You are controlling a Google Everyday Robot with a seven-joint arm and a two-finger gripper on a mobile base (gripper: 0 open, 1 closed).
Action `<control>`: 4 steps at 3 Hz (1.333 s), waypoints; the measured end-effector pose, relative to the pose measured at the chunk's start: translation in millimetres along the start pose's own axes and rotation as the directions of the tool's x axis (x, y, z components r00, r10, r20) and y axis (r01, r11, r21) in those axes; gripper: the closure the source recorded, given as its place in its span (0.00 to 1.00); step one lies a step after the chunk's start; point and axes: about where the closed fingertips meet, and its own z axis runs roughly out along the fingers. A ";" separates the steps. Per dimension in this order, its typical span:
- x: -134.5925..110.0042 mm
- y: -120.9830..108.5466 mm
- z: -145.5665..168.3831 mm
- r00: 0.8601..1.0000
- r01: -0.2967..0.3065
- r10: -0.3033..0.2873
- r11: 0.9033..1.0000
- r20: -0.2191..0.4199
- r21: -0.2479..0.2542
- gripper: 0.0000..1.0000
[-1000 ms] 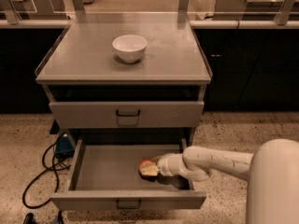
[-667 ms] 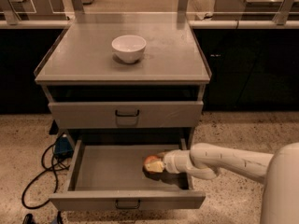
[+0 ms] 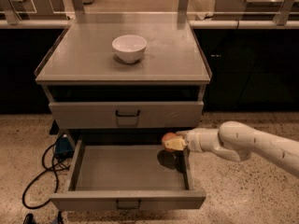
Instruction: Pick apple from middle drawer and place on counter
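Note:
The middle drawer [image 3: 126, 171] stands pulled open at the bottom of the grey cabinet, its tray bare. My gripper [image 3: 176, 143] reaches in from the right on a white arm and is shut on the apple [image 3: 170, 142], a small red-orange fruit with a yellowish patch. The apple hangs above the drawer's right rear part, lifted off the tray floor, with its shadow below it. The counter [image 3: 163, 55] is the cabinet's flat grey top, well above the apple.
A white bowl [image 3: 129, 47] sits on the counter, left of centre. A closed drawer front [image 3: 126, 114] with a dark handle lies just above the apple. A blue box and black cables [image 3: 51, 155] lie on the speckled floor at left. Dark-fronted counters stand behind.
My gripper has risen with the apple in it, off the drawer floor, and moved slightly right and back. The view has not shifted.

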 end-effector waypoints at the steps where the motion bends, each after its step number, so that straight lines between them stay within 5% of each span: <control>1: -49.4 -12.8 -38.2 1.000 0.008 -0.008 1.000 0.017 0.012 1.00; 2: -104.7 -12.8 -78.1 0.999 0.032 -0.033 0.999 0.031 0.029 1.00; 4: -101.4 -17.3 -101.7 1.000 0.006 -0.006 0.997 -0.004 0.078 1.00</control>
